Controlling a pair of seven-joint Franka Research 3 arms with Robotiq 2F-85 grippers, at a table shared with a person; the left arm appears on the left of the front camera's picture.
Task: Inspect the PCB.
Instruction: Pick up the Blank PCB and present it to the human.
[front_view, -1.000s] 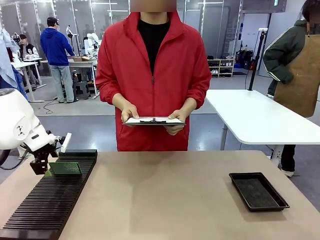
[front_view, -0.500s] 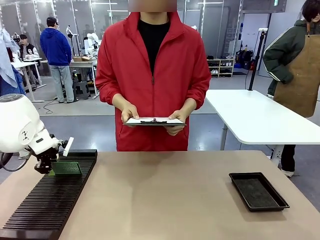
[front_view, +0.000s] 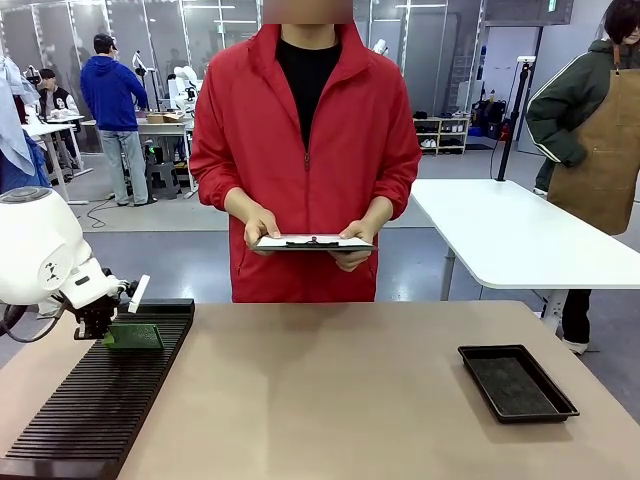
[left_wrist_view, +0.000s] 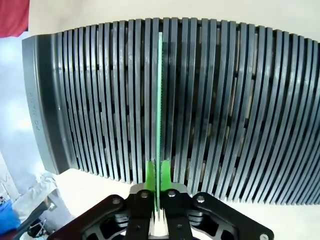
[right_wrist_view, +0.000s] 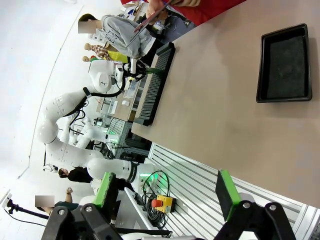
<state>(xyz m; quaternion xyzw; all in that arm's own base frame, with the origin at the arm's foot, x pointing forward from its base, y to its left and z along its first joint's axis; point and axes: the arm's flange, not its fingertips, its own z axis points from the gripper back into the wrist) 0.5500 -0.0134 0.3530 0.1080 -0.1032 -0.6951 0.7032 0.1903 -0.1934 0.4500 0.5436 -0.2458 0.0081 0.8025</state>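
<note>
The PCB (front_view: 133, 336) is a small green board standing on edge in a slot near the far end of the black slotted rack (front_view: 90, 410), at the table's left. My left gripper (front_view: 103, 327) is at the board's left end, shut on it. In the left wrist view the PCB (left_wrist_view: 160, 95) runs edge-on as a thin green line up one slot of the rack (left_wrist_view: 240, 115). There the left gripper (left_wrist_view: 158, 181) pinches its near end between the green pads (left_wrist_view: 150, 173). My right gripper (right_wrist_view: 166, 192) stands open and holds nothing, off the table's edge.
A person in a red jacket stands at the far side holding a white clipboard (front_view: 310, 242) in both hands. A shallow black tray (front_view: 515, 382) lies at the table's right, and the black tray (right_wrist_view: 283, 62) is also in the right wrist view. The tan tabletop (front_view: 330, 400) lies between rack and tray.
My left gripper's fingers have closed onto the PCB's end in the rack. The left arm has shifted slightly. The person and the tray have not moved.
</note>
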